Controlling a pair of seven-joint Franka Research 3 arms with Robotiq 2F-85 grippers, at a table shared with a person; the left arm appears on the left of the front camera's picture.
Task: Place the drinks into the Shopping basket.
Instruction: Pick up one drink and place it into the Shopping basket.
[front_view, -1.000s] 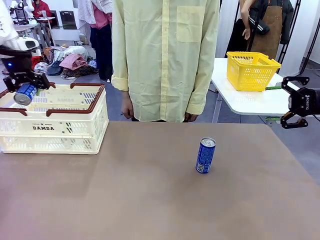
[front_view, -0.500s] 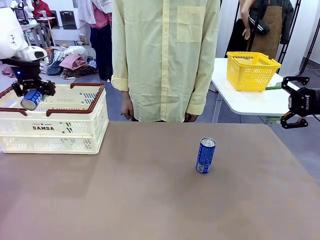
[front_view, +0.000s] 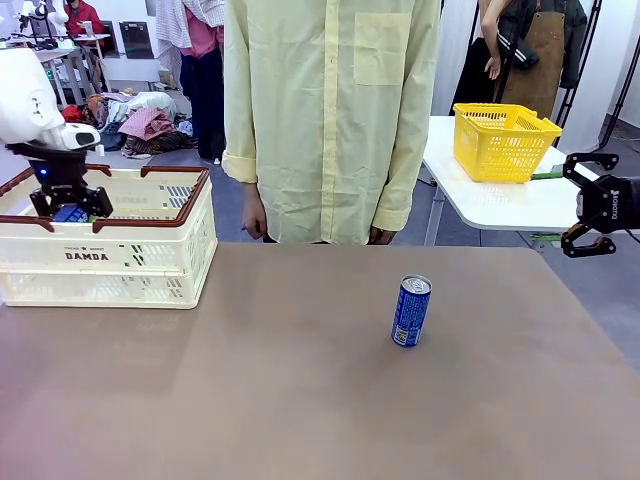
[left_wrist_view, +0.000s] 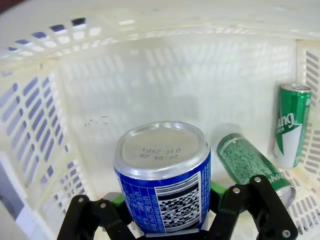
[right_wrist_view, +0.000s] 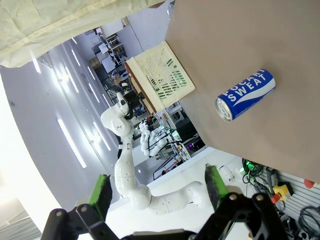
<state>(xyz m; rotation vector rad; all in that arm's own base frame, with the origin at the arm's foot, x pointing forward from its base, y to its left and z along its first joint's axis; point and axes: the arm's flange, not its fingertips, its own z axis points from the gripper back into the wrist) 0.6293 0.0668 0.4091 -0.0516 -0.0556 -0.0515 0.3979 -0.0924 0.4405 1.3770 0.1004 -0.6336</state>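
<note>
The left gripper (left_wrist_view: 165, 212) is clamped on one blue can (left_wrist_view: 162, 175) inside the Shopping basket (front_view: 110, 255). Two green cans share the basket: a green can (left_wrist_view: 247, 162) just beside its fingers, another green can (left_wrist_view: 291, 125) farther off. A second blue can (front_view: 411, 311) stands on the table (front_view: 300, 400), well apart from the wide-open right gripper (front_view: 590, 205).

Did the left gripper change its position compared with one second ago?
Yes. Against the dark rim of the Shopping basket, the left gripper has gone down and a little toward picture right, carrying its blue can into the basket.
</note>
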